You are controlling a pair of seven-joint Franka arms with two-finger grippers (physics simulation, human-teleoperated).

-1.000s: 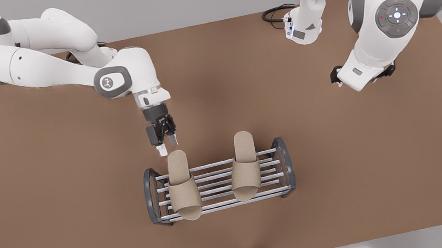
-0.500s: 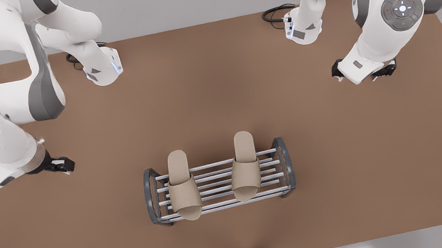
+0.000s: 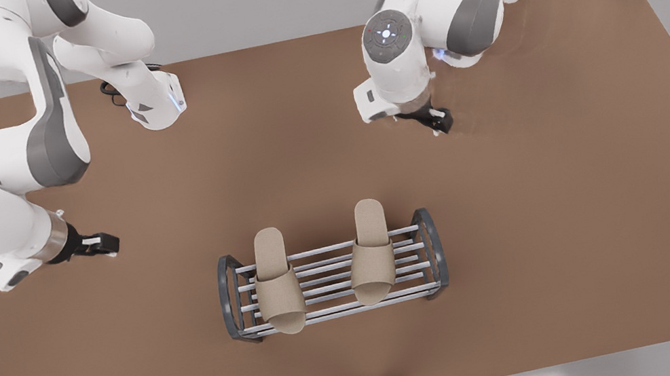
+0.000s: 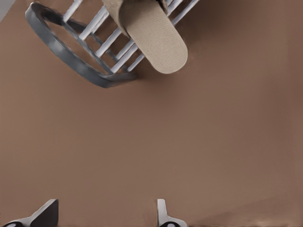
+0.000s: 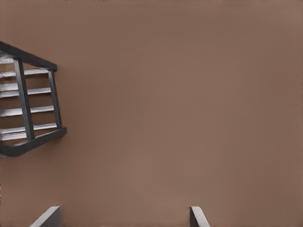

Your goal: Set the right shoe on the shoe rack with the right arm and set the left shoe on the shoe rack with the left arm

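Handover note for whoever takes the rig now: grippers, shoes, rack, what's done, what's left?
Left gripper: open, empty, over bare table at the front view's left, clear of the rack.
Right gripper: open, empty, over the table behind the rack.
Shoe rack: mid-table.
Both slippers lie across its bars, side by side and apart: one at the front view's left, one at its right.
Done: both shoes placed.
Left: nothing apparent.

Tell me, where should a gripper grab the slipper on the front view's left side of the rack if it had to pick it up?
Probably by the heel end of that slipper. It is flat, thin and sticks out past the shoe rack, toward the arms. Come from above, one finger over and one under. The wide strap looks soft and bulky.
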